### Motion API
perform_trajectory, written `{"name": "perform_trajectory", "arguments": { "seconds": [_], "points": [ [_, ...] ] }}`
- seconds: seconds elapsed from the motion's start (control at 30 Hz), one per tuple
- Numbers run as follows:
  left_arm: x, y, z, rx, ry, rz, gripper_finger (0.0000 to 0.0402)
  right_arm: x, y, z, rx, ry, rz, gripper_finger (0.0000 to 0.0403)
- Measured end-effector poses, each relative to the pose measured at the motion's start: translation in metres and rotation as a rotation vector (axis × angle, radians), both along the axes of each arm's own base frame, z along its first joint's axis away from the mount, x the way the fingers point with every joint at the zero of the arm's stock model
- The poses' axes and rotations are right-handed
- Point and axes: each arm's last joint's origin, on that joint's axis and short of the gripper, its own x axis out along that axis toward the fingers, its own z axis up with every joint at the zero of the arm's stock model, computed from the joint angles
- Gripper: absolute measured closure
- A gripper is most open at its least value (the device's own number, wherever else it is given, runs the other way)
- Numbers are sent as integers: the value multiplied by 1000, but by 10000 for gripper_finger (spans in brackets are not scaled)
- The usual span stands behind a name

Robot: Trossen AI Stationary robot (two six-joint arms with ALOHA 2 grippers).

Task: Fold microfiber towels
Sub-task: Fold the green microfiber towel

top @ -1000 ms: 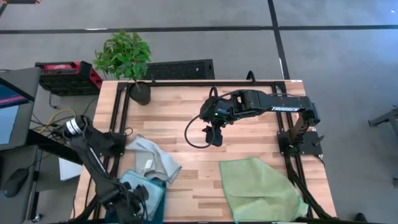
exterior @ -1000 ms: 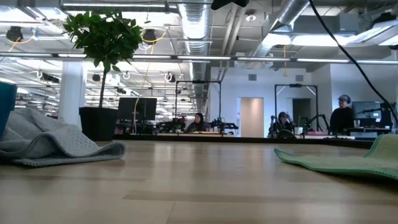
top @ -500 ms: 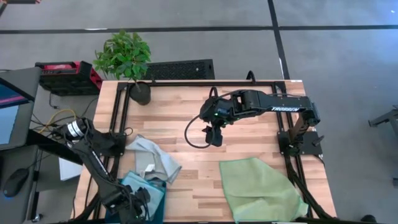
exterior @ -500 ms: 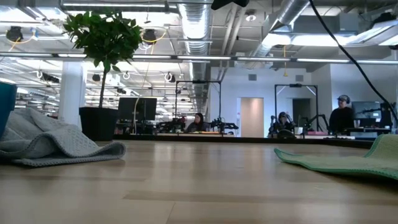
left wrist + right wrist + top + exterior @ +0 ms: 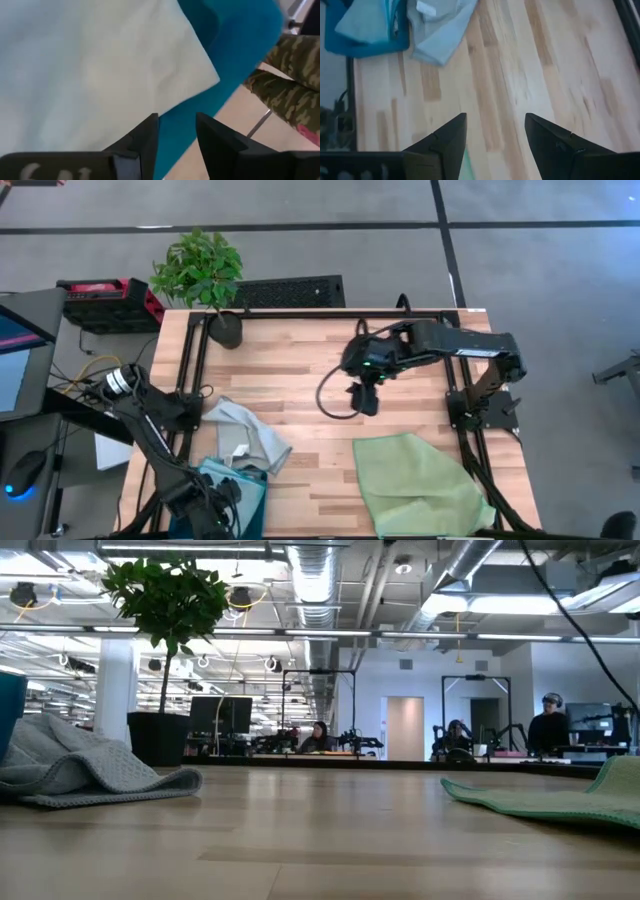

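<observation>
High view crops green towel (image 5: 420, 485) at edge.

A large, thin, light green microfiber towel (image 5: 420, 485) lies spread nearly flat at the near right of the table, its near edge reaching the table's front; in the low view its edge (image 5: 560, 798) ripples slightly. A pale grey microfiber towel (image 5: 245, 435) lies rumpled at the near left. Just nearer, a light blue microfiber towel (image 5: 232, 485) lies in a blue bin.
</observation>
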Motion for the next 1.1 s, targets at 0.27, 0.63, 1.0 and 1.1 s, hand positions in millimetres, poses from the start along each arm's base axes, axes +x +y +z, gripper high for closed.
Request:
{"name": "perform_trajectory", "arguments": {
  "seconds": [0.27,0.63,1.0,1.1],
  "points": [
    [-15,48,44,182,-174,29,278,-49,10,3,54,195,-118,178],
    [39,142,80,379,-448,-112,286,-84,18,15,143,113,-219,178],
    [131,202,76,521,-818,-410,310,-108,11,32,105,-7,-310,178],
    [154,207,59,511,-848,-455,311,-108,11,32,105,-7,-310,178]
  ]
}}
